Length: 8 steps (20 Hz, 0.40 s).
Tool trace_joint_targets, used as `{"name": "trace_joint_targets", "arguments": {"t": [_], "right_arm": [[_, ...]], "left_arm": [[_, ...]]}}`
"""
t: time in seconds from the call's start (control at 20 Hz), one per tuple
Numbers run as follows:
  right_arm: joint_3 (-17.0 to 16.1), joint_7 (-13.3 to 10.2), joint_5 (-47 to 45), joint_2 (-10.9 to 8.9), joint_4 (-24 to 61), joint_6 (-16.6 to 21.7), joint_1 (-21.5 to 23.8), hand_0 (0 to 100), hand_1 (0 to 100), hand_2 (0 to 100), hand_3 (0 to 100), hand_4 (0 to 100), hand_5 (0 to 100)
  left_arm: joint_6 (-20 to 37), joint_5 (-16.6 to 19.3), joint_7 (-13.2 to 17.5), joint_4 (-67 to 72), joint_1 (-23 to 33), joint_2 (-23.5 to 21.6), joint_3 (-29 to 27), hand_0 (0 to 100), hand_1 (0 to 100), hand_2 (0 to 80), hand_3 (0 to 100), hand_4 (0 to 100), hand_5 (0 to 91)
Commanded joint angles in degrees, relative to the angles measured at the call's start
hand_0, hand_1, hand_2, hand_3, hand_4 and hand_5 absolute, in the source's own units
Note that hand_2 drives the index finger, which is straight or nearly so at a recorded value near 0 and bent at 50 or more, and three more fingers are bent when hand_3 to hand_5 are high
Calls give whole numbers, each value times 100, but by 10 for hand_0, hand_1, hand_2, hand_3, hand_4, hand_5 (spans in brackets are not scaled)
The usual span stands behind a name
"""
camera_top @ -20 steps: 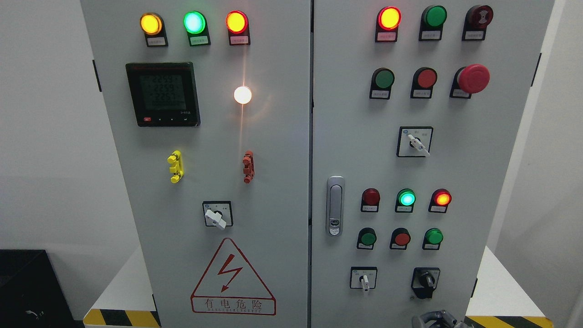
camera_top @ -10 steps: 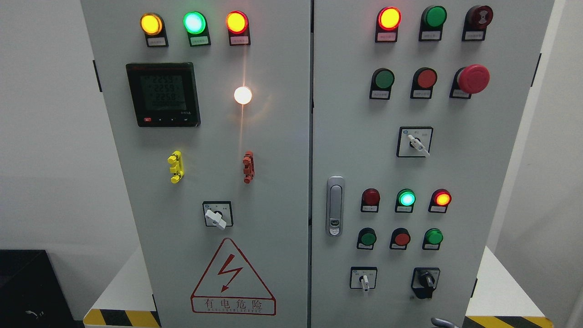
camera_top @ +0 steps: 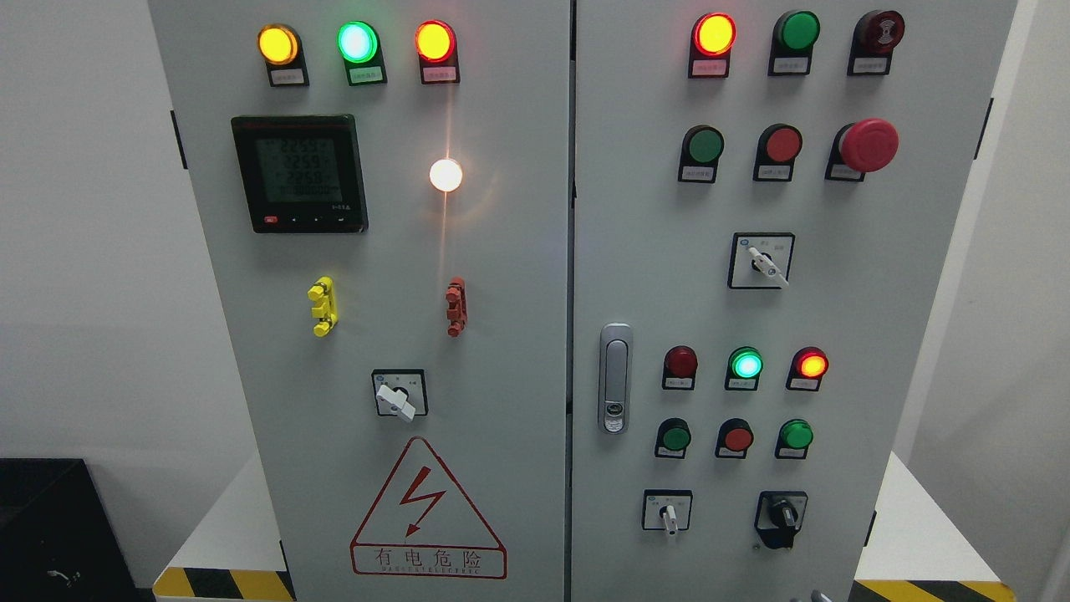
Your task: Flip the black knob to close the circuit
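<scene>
At the bottom edge, right of middle, only a grey sliver of the right hand (camera_top: 817, 597); too little showing to tell open from closed. Just above it, low on the right door (camera_top: 836, 318) of the grey cabinet, the black knob (camera_top: 783, 512), untouched and apart from that sliver. To the knob's left, a white-handled selector (camera_top: 669, 514). Higher up, a row of push buttons, then three lamps, the green lamp (camera_top: 746, 364) glowing in the middle. On the left door (camera_top: 501, 334), a red warning triangle (camera_top: 427, 510) low down and a digital meter (camera_top: 299, 173) above. Behind the cabinet, plain white walls.
</scene>
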<state>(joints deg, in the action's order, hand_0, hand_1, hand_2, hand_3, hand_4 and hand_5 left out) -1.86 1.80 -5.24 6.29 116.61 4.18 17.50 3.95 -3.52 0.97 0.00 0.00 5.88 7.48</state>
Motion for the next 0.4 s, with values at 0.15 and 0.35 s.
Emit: {"name": "trace_joint_targets", "arguments": {"t": [0.15,0.35], "right_arm": [[-33,84,-206,30,37,-5,87,0,0,35,140,76,0],[-33,84,-206,30,37,-5,87,0,0,30,134,67,0]], "left_arm": [[1,0,0,-132,123,1,7,120,556,0,0,0,0],[1,0,0,-132,123,1,-1,120,556,0,0,0,0]]}}
